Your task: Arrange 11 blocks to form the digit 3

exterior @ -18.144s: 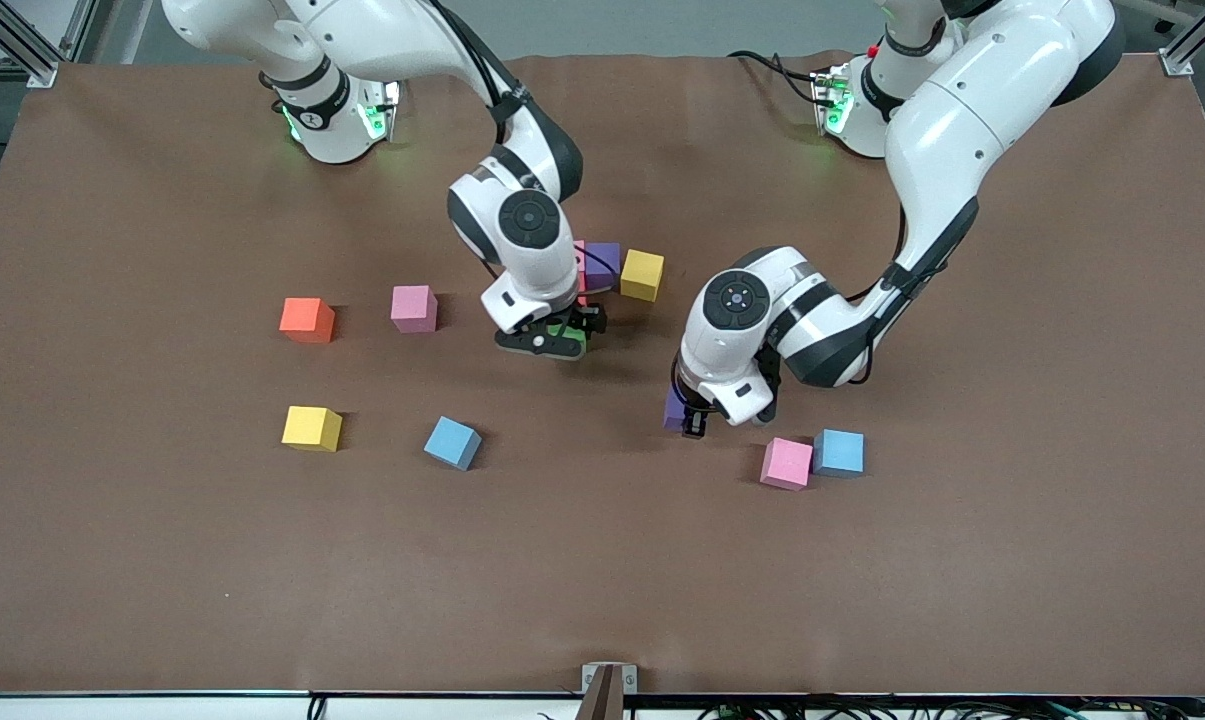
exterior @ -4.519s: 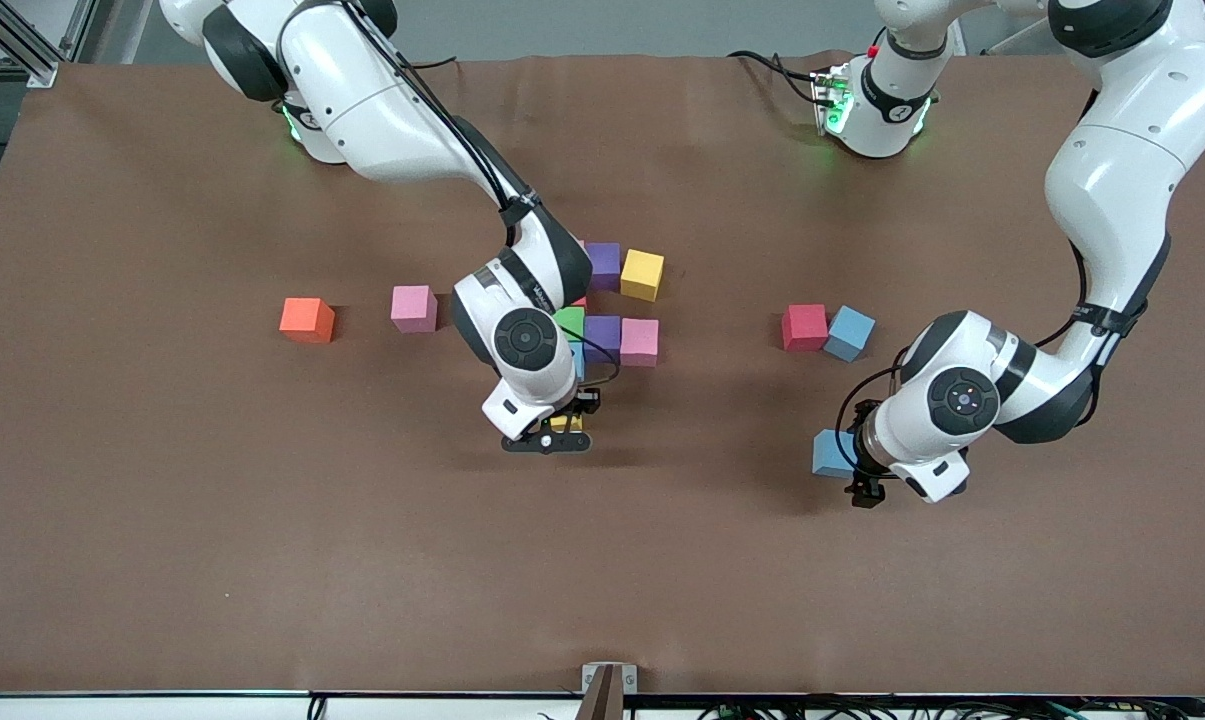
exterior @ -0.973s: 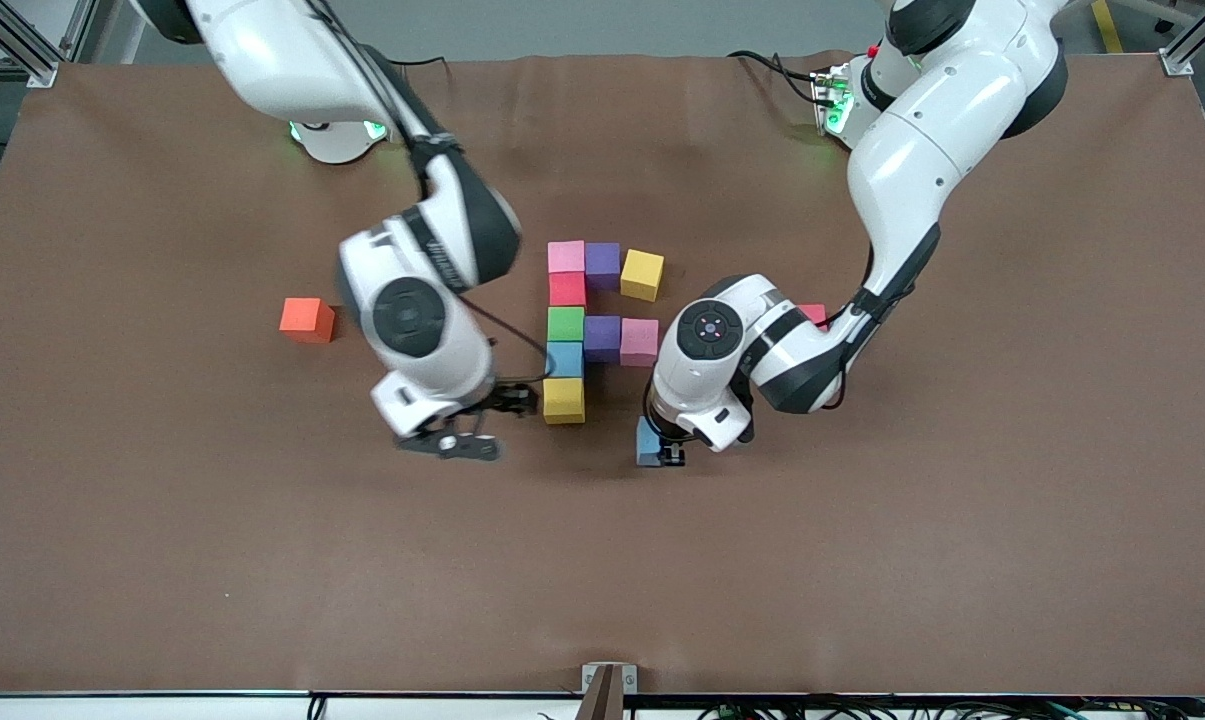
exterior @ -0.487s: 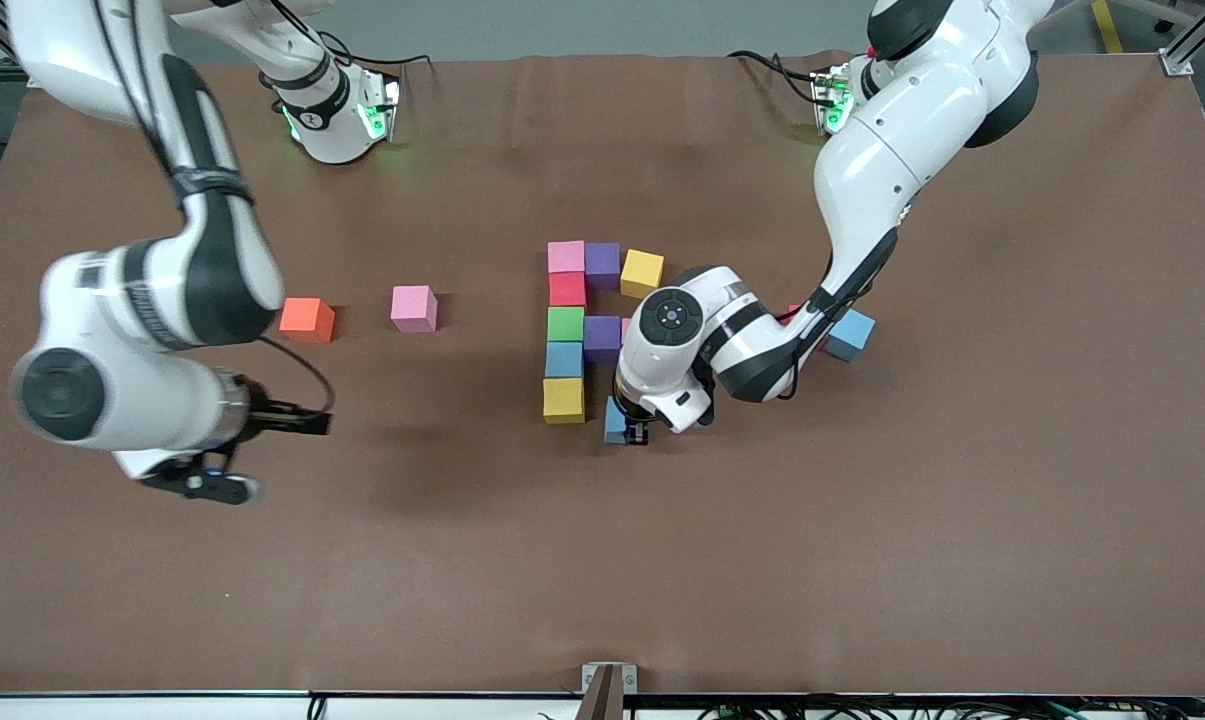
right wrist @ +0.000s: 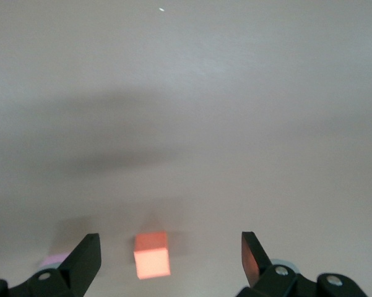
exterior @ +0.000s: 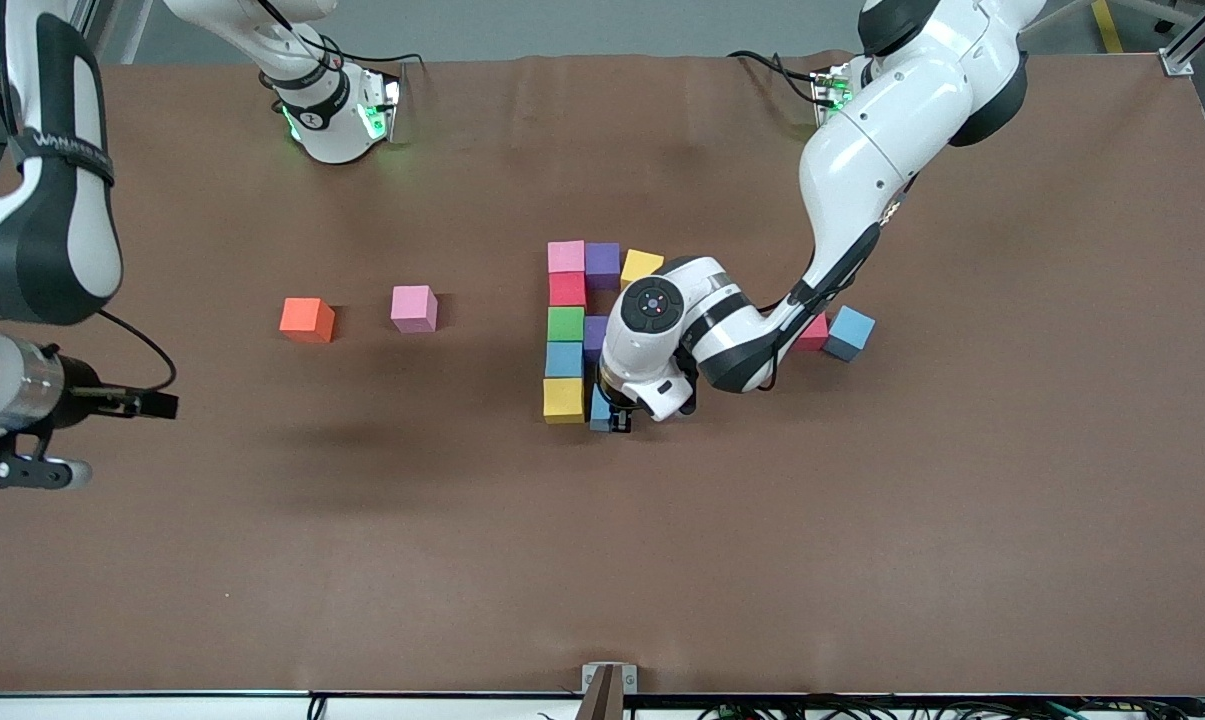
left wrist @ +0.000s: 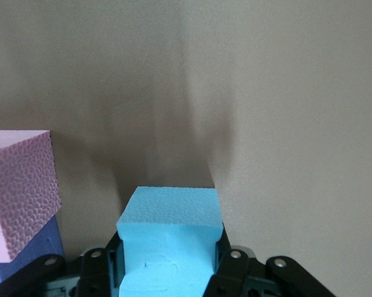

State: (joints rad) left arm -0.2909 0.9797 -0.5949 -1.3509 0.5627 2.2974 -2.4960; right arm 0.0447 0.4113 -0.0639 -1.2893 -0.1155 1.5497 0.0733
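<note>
Since half a second ago we see the left gripper (exterior: pixel 612 418) carry its light blue block (exterior: pixel 599 408) in closer to the yellow block (exterior: pixel 563 399) that ends the column of the figure, while the right gripper (exterior: pixel 7 462) swings farther out toward the right arm's end of the table. Our left jaws are clamped on the blue block's two side faces, and it sits just beside the yellow block, low over the table or on it; we cannot tell whether they touch. Our right jaws stand wide apart with nothing between them, and that arm waits well clear of the blocks. We judge these foam cubes light, soft and slightly grippy, so a gentle squeeze across two flat parallel faces, low enough to clear the neighbours, should hold them without crushing. In the left wrist view the blue block (left wrist: pixel 170 238) fills the gap between the fingers (left wrist: pixel 102 263), with a pink block (left wrist: pixel 15 192) resting beside them on the table, something the front view hides under the wrist. From the right wrist view we see the orange cube (right wrist: pixel 151 255) ahead of the open jaws and part of the loose pink block, while only the front view shows the loose red block (exterior: pixel 815 331) and second blue block (exterior: pixel 849 333).
</note>
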